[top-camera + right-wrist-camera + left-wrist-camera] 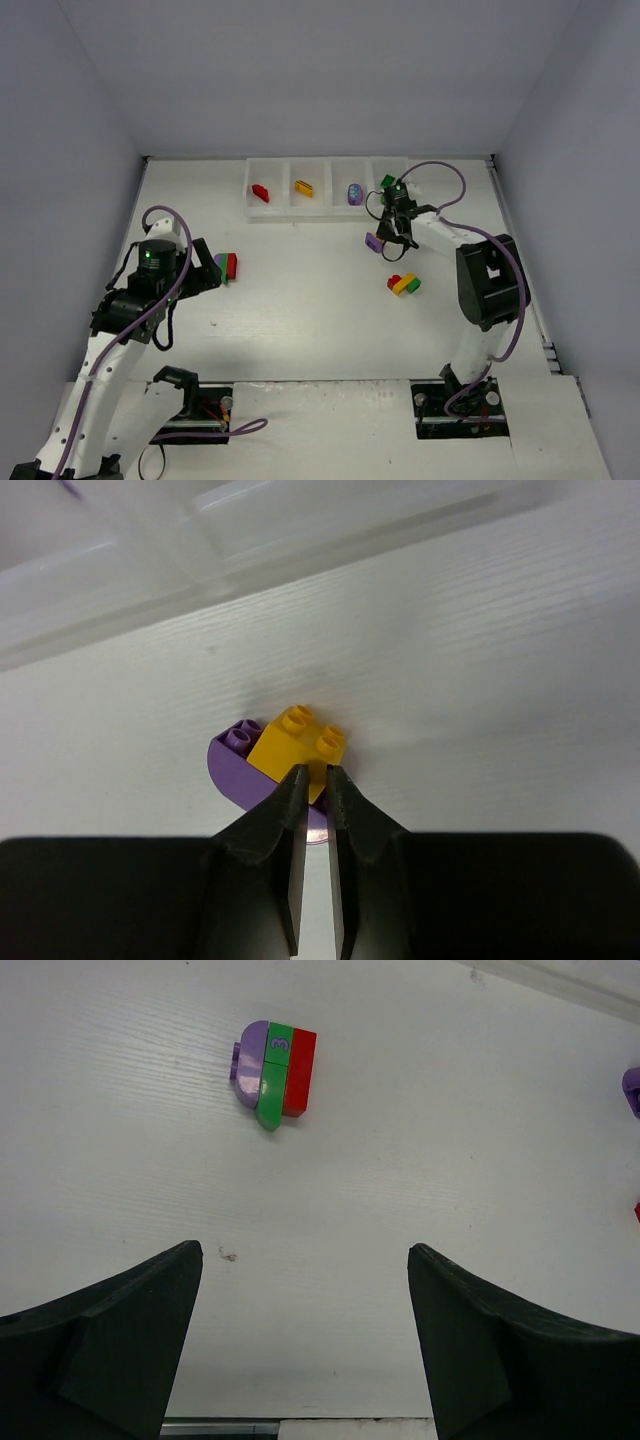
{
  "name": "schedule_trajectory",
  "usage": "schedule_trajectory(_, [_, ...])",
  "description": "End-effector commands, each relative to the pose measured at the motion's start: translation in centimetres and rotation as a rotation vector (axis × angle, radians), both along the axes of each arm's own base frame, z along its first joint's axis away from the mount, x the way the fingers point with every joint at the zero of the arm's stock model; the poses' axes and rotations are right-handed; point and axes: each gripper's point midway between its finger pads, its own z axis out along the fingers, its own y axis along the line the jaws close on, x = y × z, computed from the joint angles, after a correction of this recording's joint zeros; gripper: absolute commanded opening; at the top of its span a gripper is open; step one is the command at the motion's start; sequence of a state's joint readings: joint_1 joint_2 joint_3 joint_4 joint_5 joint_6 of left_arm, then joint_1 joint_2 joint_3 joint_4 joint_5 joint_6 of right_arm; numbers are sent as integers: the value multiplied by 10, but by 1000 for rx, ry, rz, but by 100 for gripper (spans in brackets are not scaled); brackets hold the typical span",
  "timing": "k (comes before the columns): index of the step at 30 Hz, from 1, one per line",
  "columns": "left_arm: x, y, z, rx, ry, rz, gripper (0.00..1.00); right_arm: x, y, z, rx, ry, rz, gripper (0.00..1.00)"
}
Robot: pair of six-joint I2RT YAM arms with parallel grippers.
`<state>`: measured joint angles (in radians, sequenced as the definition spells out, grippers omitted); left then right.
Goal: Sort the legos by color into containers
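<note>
the left arm (105, 335) rises from its base and bends forward at the elbow, wrist turned toward the right, and the left gripper (305, 1345) hangs high over the table with its two dark fingers (110, 1345) spread wide apart. the right arm (487, 285) reaches forward and to the left, wrist pitched down. the right gripper (312, 780) has its jaws drawn almost together, only a thin slit between them.
</note>
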<state>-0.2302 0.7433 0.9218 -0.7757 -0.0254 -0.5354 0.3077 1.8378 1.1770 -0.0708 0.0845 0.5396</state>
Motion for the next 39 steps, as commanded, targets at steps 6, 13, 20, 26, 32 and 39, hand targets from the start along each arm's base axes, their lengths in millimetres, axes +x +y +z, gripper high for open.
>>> schedule_trajectory(6, [5, -3, 9, -16, -29, -2, 77, -37, 51, -11, 99, 80, 55, 6])
schedule_trajectory(13, [6, -3, 8, -10, -26, 0, 77, -51, 89, 1, 182, 83, 96, 5])
schedule_trajectory(20, [7, -2, 5, -7, -22, 2, 77, -71, 115, 15, 228, 81, 143, 5])
schedule_trajectory(26, [8, -2, 4, -7, -23, 4, 77, -89, 137, 20, 261, 101, 201, 6])
schedule_trajectory(32, [11, -4, 3, -9, -17, 1, 77, -106, 167, 16, 292, 151, 342, 8])
schedule_trajectory(39, [12, -3, 2, 10, -13, -10, 77, -105, 193, 50, 245, 36, 572, 10])
